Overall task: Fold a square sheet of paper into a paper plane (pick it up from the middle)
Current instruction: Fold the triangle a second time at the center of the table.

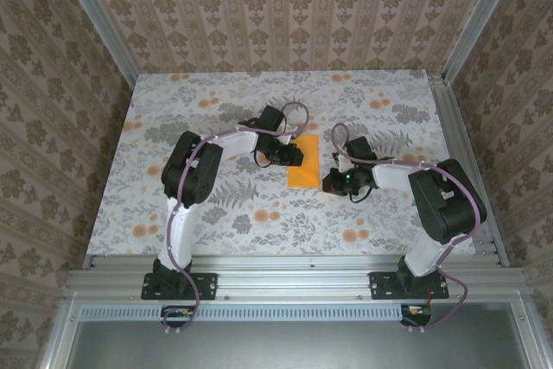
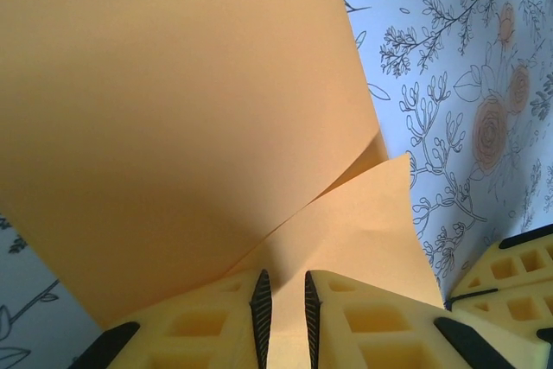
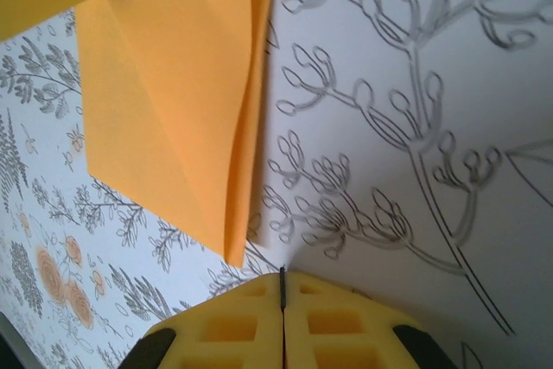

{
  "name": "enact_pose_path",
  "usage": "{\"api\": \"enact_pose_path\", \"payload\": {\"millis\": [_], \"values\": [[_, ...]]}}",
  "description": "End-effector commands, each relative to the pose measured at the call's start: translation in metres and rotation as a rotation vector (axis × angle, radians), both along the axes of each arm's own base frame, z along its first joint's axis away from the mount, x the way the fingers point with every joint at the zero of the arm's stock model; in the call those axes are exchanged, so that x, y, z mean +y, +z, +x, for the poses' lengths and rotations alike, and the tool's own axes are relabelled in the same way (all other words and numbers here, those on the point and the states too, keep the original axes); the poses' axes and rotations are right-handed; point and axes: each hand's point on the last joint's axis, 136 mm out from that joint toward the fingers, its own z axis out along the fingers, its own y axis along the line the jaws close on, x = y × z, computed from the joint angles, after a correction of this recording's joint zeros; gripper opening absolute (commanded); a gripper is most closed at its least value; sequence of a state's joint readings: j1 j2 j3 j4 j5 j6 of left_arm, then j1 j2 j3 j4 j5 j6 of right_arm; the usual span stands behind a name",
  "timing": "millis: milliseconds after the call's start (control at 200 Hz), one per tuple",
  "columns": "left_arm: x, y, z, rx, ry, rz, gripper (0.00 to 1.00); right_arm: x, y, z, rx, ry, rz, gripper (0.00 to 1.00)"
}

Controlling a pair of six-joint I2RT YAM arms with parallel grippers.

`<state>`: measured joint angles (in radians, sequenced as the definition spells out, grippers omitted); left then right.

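The square sheet of paper (image 1: 307,170) lies mid-table as a folded orange rectangle. In the left wrist view the paper (image 2: 173,110) has a large flap lifted and curling up over a flat lower layer. My left gripper (image 1: 289,155) sits on its left side. Its jaws (image 2: 282,287) stand a narrow gap apart over the lower layer, with nothing pinched between them, and the raised flap leans at the left finger (image 2: 216,317). My right gripper (image 1: 331,182) is shut and empty, its tip (image 3: 282,276) just off the near corner of the paper (image 3: 173,84).
The floral-printed table (image 1: 216,213) is walled in by patterned panels with metal rails along the sides. A yellow finger of the right gripper (image 2: 518,274) shows close at the lower right of the left wrist view.
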<state>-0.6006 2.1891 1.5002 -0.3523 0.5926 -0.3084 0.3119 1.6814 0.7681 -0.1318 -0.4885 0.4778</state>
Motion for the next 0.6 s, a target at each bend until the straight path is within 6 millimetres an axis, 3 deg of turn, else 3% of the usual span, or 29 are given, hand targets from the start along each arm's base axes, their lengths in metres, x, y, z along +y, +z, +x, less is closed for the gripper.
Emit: {"api": "enact_pose_path", "payload": {"millis": [0, 115, 245, 465, 595], "values": [[0.040, -0.063, -0.027, 0.141, 0.009, 0.204, 0.23, -0.006, 0.011, -0.014, 0.062, -0.037, 0.000, 0.10], [0.030, -0.044, -0.021, 0.125, 0.006, 0.146, 0.24, 0.006, 0.046, 0.007, -0.028, -0.044, 0.064, 0.09], [0.017, -0.019, -0.013, 0.096, 0.005, 0.075, 0.26, 0.015, 0.059, 0.027, -0.072, -0.045, 0.089, 0.10], [0.000, 0.026, 0.006, 0.023, 0.016, -0.018, 0.28, 0.027, 0.056, 0.062, -0.103, -0.061, 0.107, 0.10], [-0.007, 0.048, 0.017, -0.010, 0.028, -0.072, 0.29, 0.033, 0.039, 0.073, -0.084, -0.053, 0.113, 0.10]]}}
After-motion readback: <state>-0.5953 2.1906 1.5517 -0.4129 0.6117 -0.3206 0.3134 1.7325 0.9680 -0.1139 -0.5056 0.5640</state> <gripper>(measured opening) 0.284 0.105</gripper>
